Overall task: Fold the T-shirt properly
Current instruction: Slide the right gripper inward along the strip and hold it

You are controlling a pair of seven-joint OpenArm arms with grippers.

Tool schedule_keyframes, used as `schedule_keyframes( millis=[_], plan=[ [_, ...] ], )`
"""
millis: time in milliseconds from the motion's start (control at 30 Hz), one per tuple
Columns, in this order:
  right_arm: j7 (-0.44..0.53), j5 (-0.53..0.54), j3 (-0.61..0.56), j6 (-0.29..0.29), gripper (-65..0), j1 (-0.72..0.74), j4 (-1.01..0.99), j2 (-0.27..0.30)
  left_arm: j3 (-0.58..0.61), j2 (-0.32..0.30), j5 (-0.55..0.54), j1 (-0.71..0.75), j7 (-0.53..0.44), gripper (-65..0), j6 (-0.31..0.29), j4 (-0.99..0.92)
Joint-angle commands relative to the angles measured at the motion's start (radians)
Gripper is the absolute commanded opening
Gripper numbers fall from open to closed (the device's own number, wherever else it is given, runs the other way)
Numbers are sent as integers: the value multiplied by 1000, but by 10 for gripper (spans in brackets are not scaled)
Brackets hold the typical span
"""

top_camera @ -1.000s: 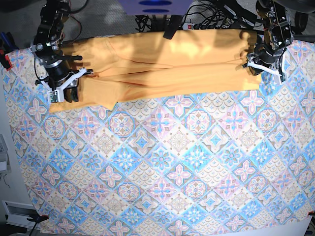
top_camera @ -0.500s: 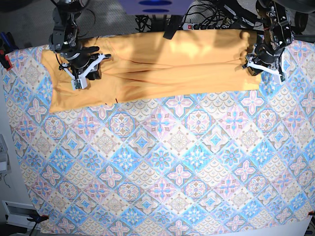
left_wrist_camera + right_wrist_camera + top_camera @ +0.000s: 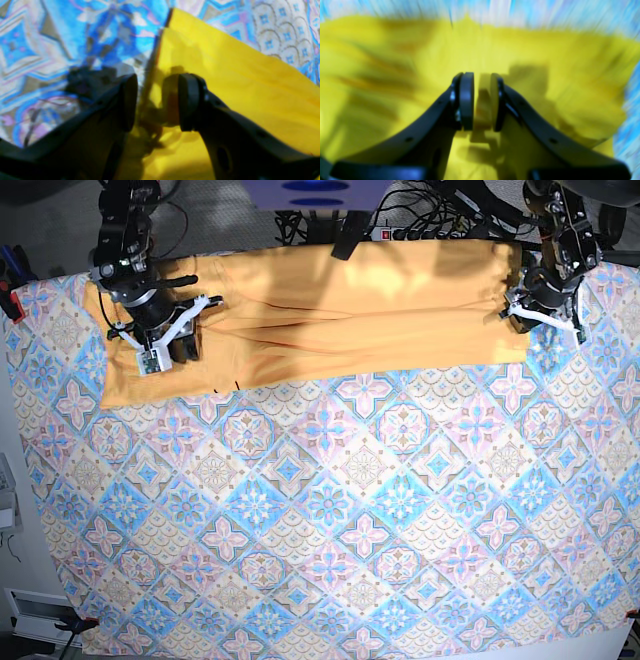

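Patterned cloth in blue, pink and white diamonds fills the near and middle part of the base view, lying flat. T-shirt lies beyond it along the far edge of the cloth, a long pale yellow-orange band stretched side to side, folded lengthwise with soft creases running across it; its near left corner hangs lower than the rest. Right gripper sits over the shirt's left end in the base view, above the fabric; in the right wrist view the right gripper has its pads close together with a narrow gap showing yellow between them, picture heavily motion-blurred, so cannot tell whether cloth is pinched. Left gripper is at the shirt's other end, at the fabric edge; in the left wrist view the left gripper straddles the shirt's edge, jaws parted with a fold of fabric standing between the pads, one pad on the patterned cloth side, one on the yellow side; not clenched. Cables and dark floor lie beyond the table's far edge.
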Motion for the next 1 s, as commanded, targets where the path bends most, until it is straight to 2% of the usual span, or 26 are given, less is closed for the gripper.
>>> schedule_keyframes(
  millis=[0,233,500,633,767,967],
  plan=[
    [11,4,0,7,-533,-10,13,5,-20,-12,-17,7,-15,-383,-2,18],
    [19,4,-63,7,-533,-7,-28,5,-45,-40,-57,21,-11,-379,-3,12],
    [20,4,-63,7,-533,-5,-39,5,-7,-46,-60,-37,201,-379,-6,22],
    [20,4,-58,7,-533,-5,-41,5,-8,-49,-59,-29,227,-379,-55,28],
    [20,4,-57,7,-533,-5,-41,5,-14,-59,-56,-29,285,-379,-60,28],
    [20,4,-62,7,-533,19,-42,5,-10,-69,-56,-28,296,-378,-60,22]
  ],
)
